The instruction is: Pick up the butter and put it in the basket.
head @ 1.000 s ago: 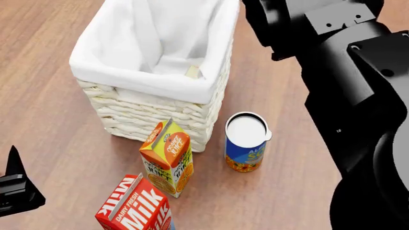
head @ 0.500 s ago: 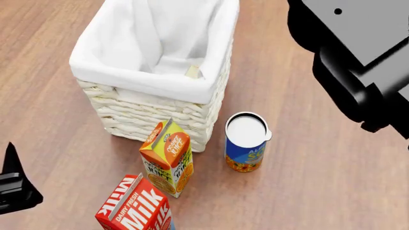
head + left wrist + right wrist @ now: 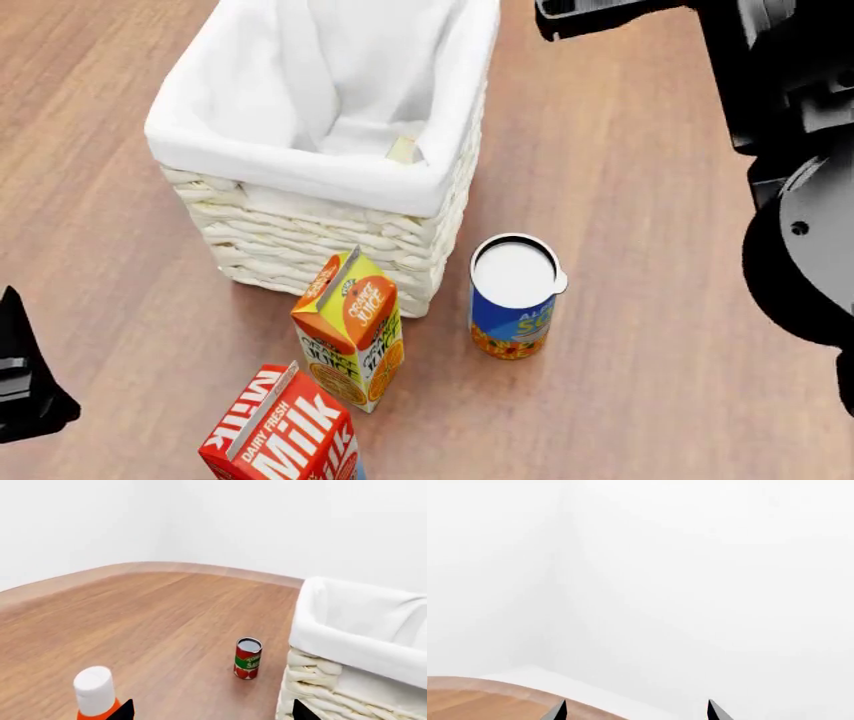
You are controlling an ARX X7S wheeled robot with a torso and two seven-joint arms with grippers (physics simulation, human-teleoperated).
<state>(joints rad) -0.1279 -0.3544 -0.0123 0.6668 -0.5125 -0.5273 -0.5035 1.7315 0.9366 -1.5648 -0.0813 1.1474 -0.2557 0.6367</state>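
Cream wicker makes up the basket [image 3: 334, 215], which stands upright on the wooden counter [image 3: 614, 300] at the upper left of centre in the head view, its white cloth liner [image 3: 287, 150] folded over the rim; a small pale scrap shows inside near its near wall, and whether the butter lies in there cannot be told; no red butter box shows in any view; just near the basket's near side stands an orange juice carton [image 3: 351, 330], and nearer still a red milk carton [image 3: 283, 430] cut by the frame edge; right of the juice carton, apart from it, stands a blue can [image 3: 514, 298] with a white lid; the left gripper [image 3: 210, 711] has its two dark tips spread apart with nothing between them, the basket's corner just beside one; beyond stand a small red can [image 3: 247, 658] and a white-capped orange bottle [image 3: 95, 692]; the right gripper [image 3: 636, 711] also has its tips apart and bare, facing a white wall [image 3: 694, 580] above the counter's edge.
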